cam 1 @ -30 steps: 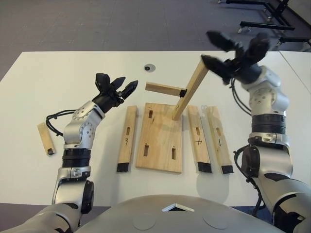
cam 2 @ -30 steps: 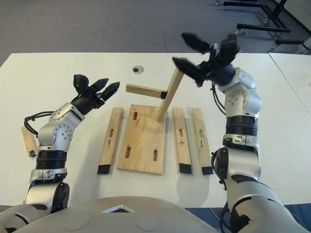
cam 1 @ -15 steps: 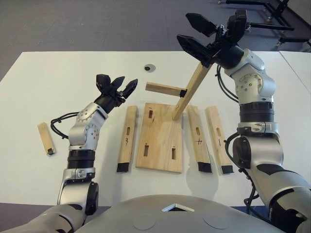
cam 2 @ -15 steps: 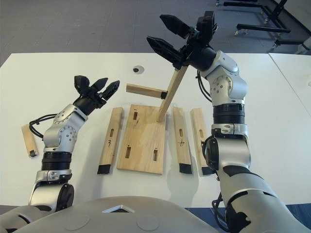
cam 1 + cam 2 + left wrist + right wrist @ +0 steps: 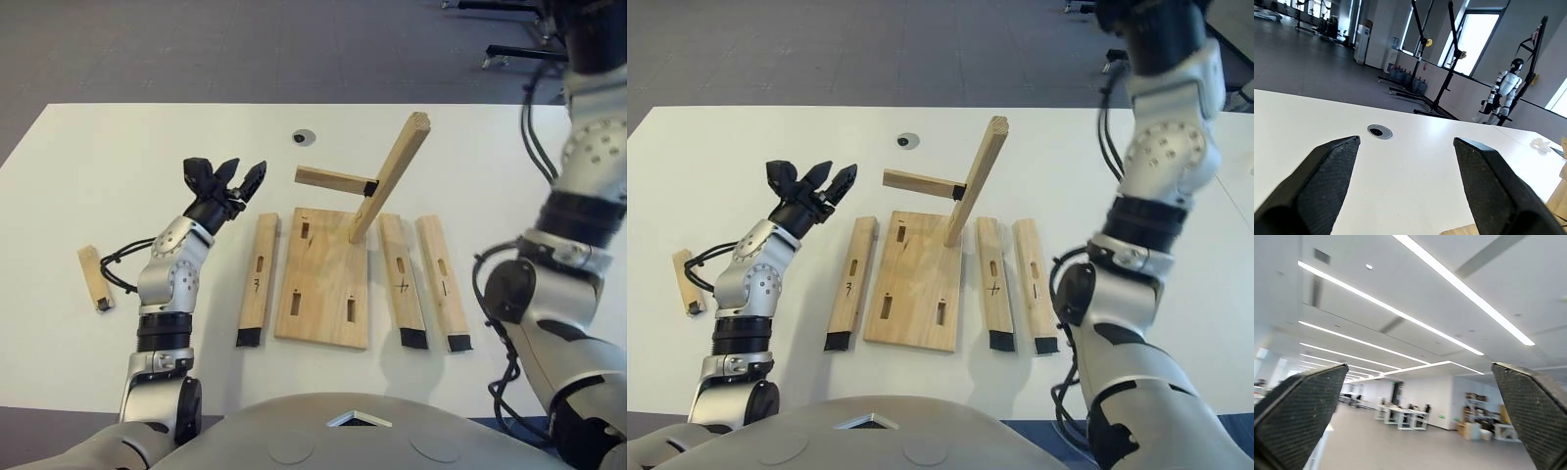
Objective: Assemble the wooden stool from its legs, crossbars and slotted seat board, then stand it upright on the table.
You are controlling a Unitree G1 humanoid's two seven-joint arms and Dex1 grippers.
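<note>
**Worktop inventory, stool parts**

1. Table [image 5: 98, 166]: white top, w/ a round grommet [image 5: 304, 137] at the far centre.
2. Slotted seat board [image 5: 323, 279]: lies flat at centre. Three slots show, at far left, near left and near right.
3. Standing leg [image 5: 392, 171]: foot on the board's far right corner, leaning away to the right, top end free. Can't tell if the foot sits in a slot.
4. Crossbar [image 5: 331, 179]: joined to the standing leg at a black fitting approx. midway up. It sticks out level toward the left, w/ the other end in the air above the board's far edge.
5. Left flat leg [image 5: 257, 279]: just beside the board's left edge and parallel to it, slotted, black cap at the near end.
6. Two right flat legs [image 5: 401, 279] and [image 5: 442, 282]: side by side just right of the board, both slotted, black caps near.
7. Short wooden piece [image 5: 92, 277]: flat, well apart at far left.
8. Left gripper [image 5: 227, 183]: fingers spread, holding nothing, hovering above bare table left of the crossbar's free end.
9. Right gripper [image 5: 1419, 366]: fingers wide apart, nothing between them, aimed at ceiling lights; the arm is raised at the table's right.
</note>
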